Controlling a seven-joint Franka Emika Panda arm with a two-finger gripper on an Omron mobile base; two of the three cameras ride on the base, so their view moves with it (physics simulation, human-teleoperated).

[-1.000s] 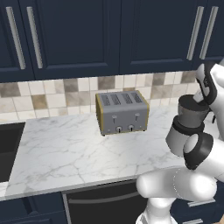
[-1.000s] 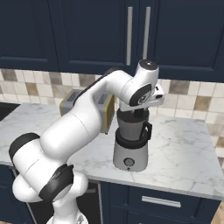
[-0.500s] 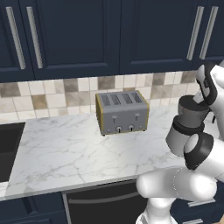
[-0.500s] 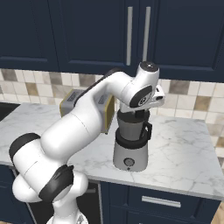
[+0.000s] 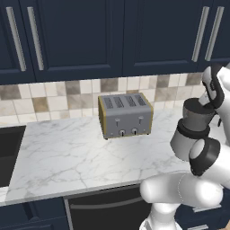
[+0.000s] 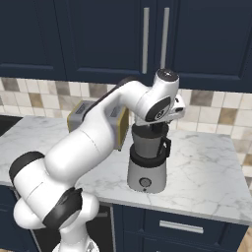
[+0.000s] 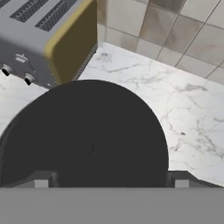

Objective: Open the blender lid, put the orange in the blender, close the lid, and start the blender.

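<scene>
Black blender lid (image 7: 83,135) on blender (image 6: 147,165), upright

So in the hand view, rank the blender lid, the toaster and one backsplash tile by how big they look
1. blender lid, largest, though it sits right under the camera.
2. toaster, cut off by the frame.
3. backsplash tile, smallest.

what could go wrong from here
1. The open gripper hangs right over the blender lid, one finger on each side. A sideways pull could drag the lid askew.
2. The toaster stands close beside the blender, so the arm might clip it while swinging down.
3. The front knob is small and low, and a hard push there might slide the blender back on the counter.
</scene>
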